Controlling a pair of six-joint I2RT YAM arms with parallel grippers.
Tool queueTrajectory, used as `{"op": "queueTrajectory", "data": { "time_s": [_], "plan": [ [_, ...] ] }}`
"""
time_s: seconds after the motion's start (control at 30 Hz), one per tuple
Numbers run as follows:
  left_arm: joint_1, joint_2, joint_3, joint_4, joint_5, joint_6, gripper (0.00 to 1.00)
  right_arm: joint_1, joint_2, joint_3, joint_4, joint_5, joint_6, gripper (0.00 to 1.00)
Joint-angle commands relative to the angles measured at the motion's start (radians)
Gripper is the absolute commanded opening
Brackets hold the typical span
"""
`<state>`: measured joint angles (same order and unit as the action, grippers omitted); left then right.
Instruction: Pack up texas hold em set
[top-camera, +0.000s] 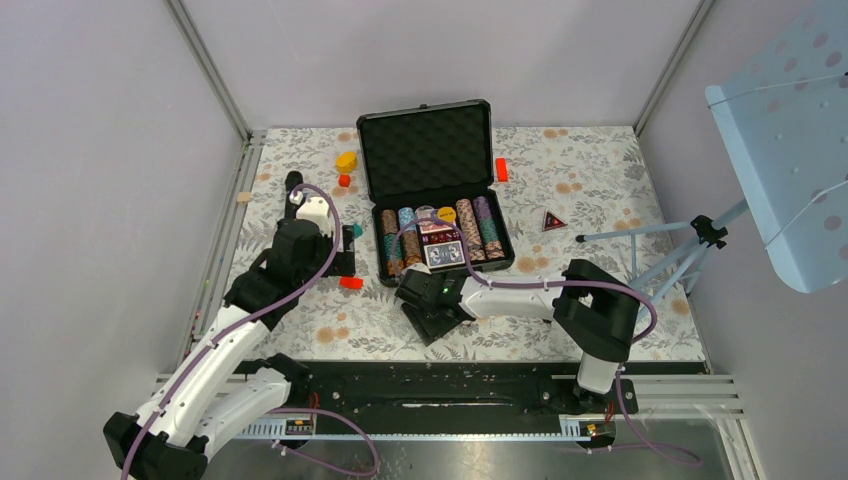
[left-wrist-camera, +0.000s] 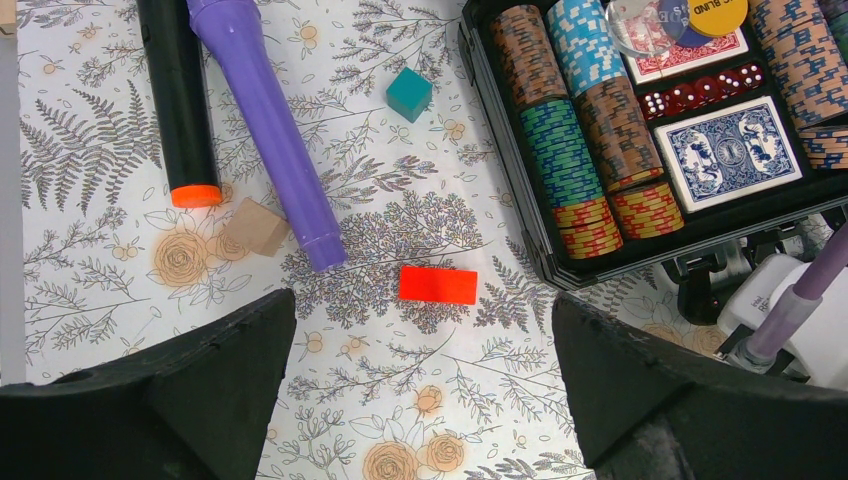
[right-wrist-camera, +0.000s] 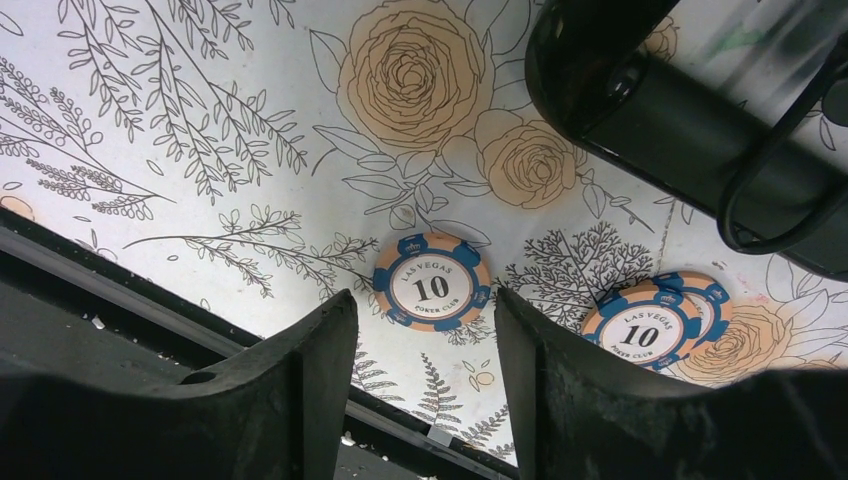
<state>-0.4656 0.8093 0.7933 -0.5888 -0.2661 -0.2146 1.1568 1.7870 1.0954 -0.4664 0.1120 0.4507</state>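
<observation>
The black case (top-camera: 430, 150) stands open at the table's middle, its foam-lined lid up. Its tray (left-wrist-camera: 545, 250) holds rows of striped chips (left-wrist-camera: 560, 150), red dice and a blue card deck (left-wrist-camera: 728, 152). Loose blue-and-tan "10" chips lie on the cloth: one (right-wrist-camera: 432, 281) just beyond my right gripper (right-wrist-camera: 425, 310), two overlapping (right-wrist-camera: 650, 330) to its right. That gripper (top-camera: 432, 320) is open and empty, low in front of the case. My left gripper (left-wrist-camera: 420, 310) is wide open over bare cloth left of the case (top-camera: 345, 258).
A red block (left-wrist-camera: 438, 285) lies just ahead of the left jaws. Beyond it lie a purple cylinder (left-wrist-camera: 270, 130), a black cylinder (left-wrist-camera: 180, 100), a teal block (left-wrist-camera: 409, 94) and a tan block (left-wrist-camera: 256, 226). The table's near rail (right-wrist-camera: 150, 300) runs on the near side of the right fingers. An ironing board stands right.
</observation>
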Motion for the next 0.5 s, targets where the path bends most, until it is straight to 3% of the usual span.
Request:
{"op": "queueTrajectory", "data": {
  "time_s": [0.0,0.27,0.47],
  "plan": [
    [0.004,0.002,-0.002,0.040,0.008,0.000,0.99,0.016,0.025,0.011,-0.015,0.000,0.017,0.59],
    [0.004,0.002,-0.001,0.040,0.011,0.000,0.99,0.031,0.018,0.008,-0.033,0.020,0.020,0.47],
    [0.004,0.005,-0.002,0.040,0.011,0.000,0.99,0.032,-0.005,0.017,-0.034,0.044,0.018,0.47]
  ]
}}
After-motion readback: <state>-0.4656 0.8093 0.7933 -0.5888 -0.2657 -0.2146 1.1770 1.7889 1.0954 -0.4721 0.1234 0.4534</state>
